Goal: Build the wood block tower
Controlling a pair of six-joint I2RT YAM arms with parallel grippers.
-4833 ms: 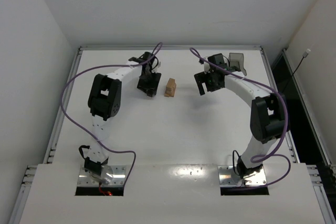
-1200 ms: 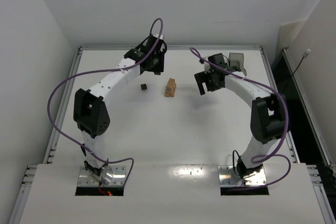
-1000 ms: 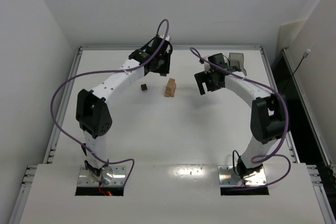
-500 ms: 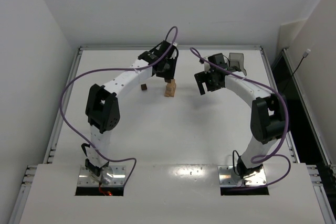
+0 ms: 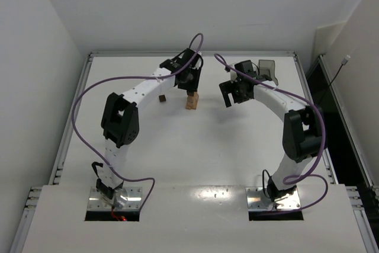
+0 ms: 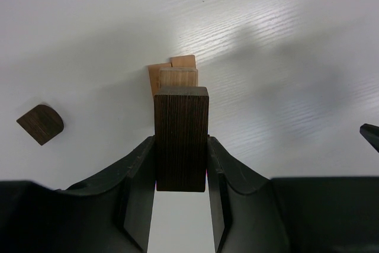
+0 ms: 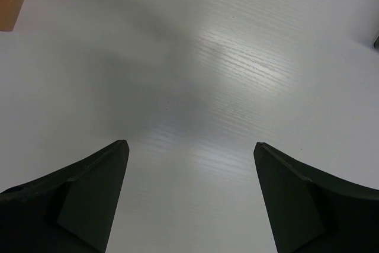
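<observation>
tower top: under left tool gripping dark block | left: rounded dark piece | right: free

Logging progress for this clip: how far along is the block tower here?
Done: the tan stack stands upright. In hand: the left jaws clamp a dark brown block over it; contact can't be judged. Left: seating and releasing it, and perhaps adding the rounded dark piece lying loose beside the stack. The right jaws hang open, empty.
</observation>
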